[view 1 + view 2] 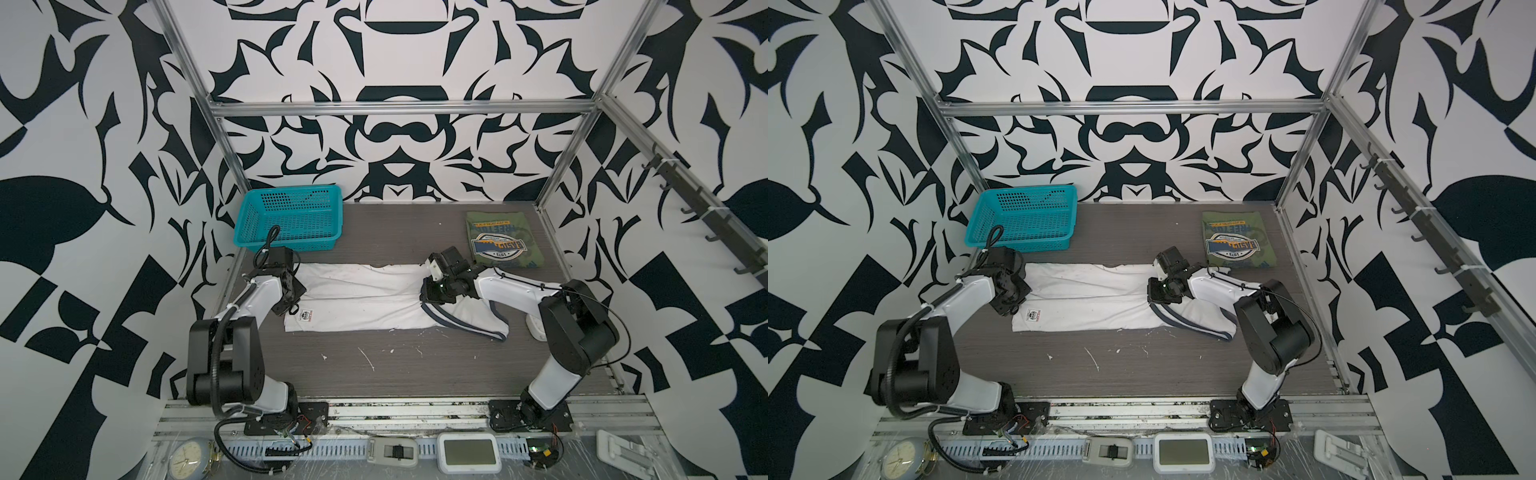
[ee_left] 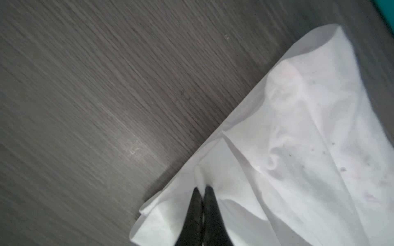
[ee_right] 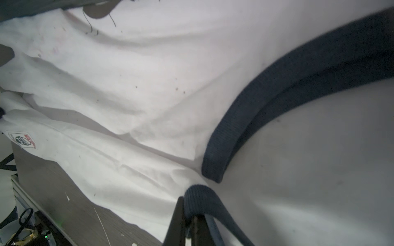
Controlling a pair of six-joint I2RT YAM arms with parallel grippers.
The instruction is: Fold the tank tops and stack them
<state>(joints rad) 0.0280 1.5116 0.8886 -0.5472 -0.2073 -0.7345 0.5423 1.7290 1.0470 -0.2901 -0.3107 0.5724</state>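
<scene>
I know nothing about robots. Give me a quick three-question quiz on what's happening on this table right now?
1. True or false: the olive green tank top lies folded on the table.
2. What is the left pincer shut on? A) the olive green tank top B) the white tank top C) nothing
3. Fill in: the right pincer pinches the white tank top's ___ trim.

Key: 1 true; 2 B; 3 navy.
</scene>
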